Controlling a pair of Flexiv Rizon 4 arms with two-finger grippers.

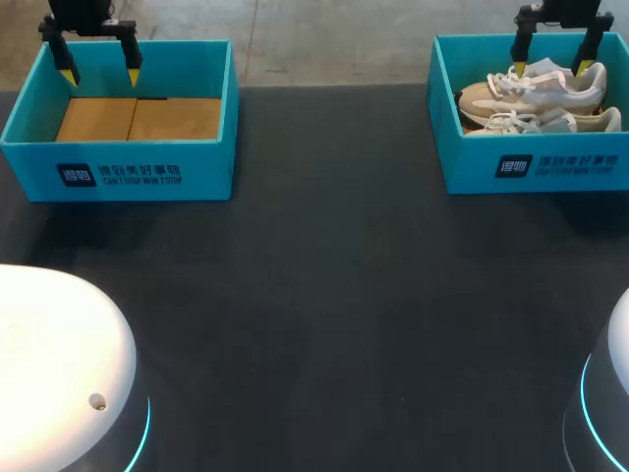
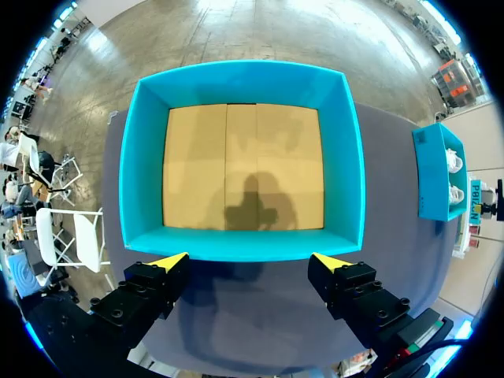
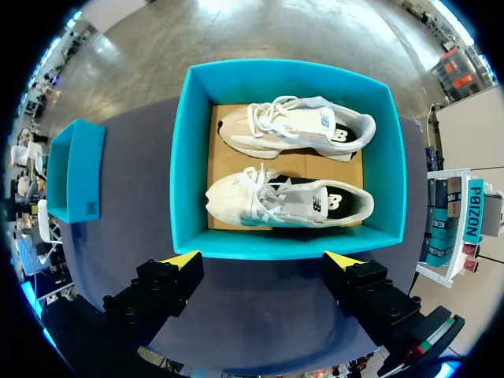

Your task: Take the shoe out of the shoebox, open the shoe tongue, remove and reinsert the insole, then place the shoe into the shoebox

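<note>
Currently left tool [image 2: 250,258], right tool [image 3: 261,258] both spread; shoes [image 3: 287,198] in shoebox [image 3: 189,157] ahead of right tool.

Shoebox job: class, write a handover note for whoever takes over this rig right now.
Left gripper: open, above the left box, which holds no shoe.
Right gripper: open, above the right box.
Two shoes lie side by side in the right box.
Done: nothing yet.
Left: lift a shoe out, open its tongue, take the insole out and refit it, put the shoe back.
</note>
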